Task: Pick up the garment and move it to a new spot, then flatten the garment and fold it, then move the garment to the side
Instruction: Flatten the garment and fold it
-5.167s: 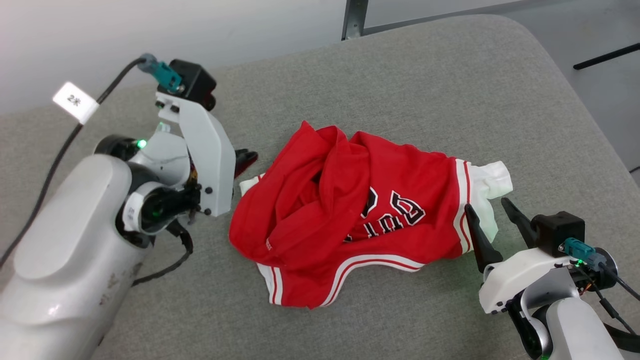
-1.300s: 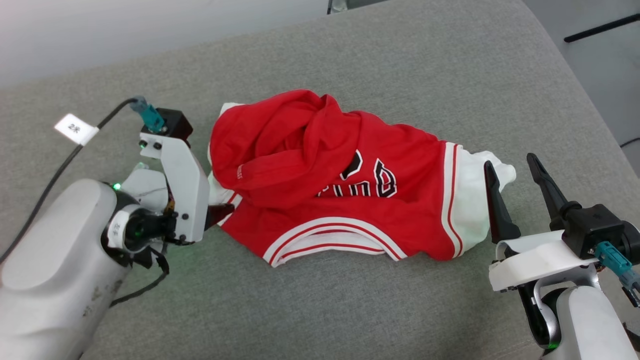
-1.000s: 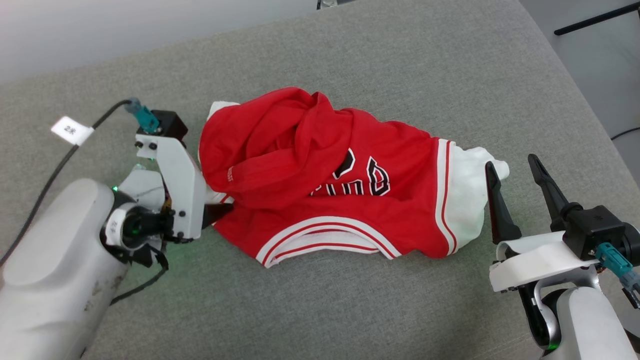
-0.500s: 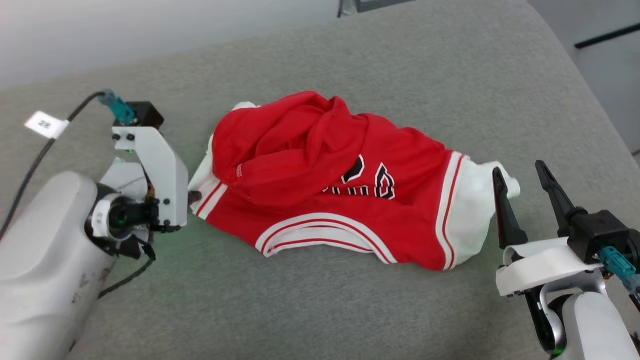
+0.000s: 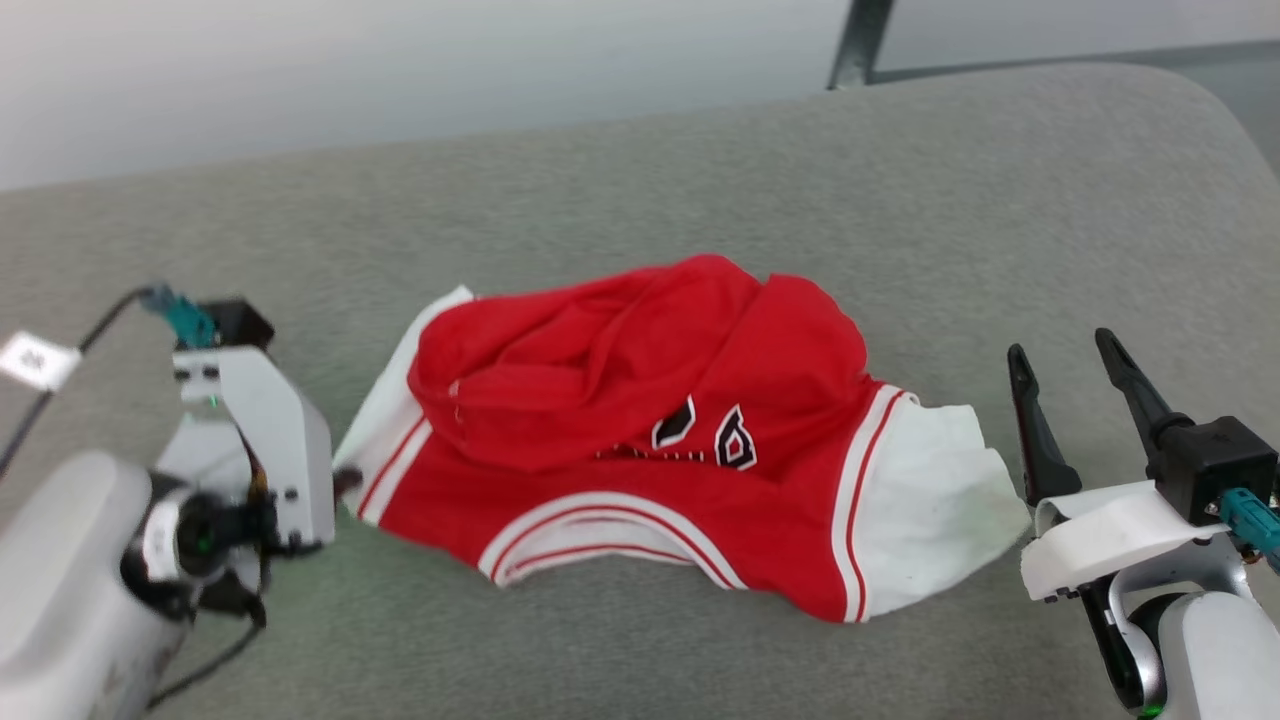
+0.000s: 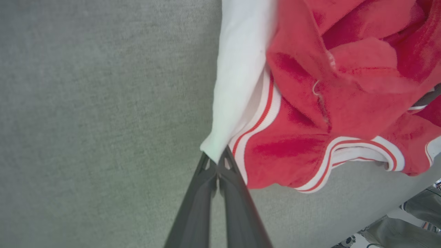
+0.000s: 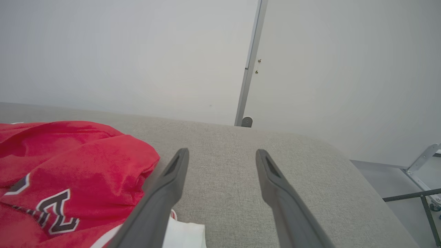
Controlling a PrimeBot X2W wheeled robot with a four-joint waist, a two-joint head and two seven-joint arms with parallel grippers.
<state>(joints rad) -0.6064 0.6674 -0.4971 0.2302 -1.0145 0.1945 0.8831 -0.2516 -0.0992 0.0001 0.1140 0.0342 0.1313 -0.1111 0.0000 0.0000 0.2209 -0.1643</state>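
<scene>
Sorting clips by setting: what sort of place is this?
Likely an indoor lab or test room: a grey padded fabric surface bearing the garment, a plain pale wall, and a metal post behind.

Robotics test room, by every sign: the work surface was a wide counter (image 5: 700, 170) padded in grey fabric with rounded corners, set against a plain pale wall (image 5: 400, 70). A slim metal post (image 7: 248, 69) rose behind it. Beside it, a metal bracket (image 7: 425, 156) and a dark rod (image 7: 406, 195) stood over a smooth grey floor (image 7: 386, 172). A white paper tag (image 5: 38, 360) marked a black cable (image 5: 100, 320) running to the robot's pale left arm (image 5: 60, 580).
</scene>
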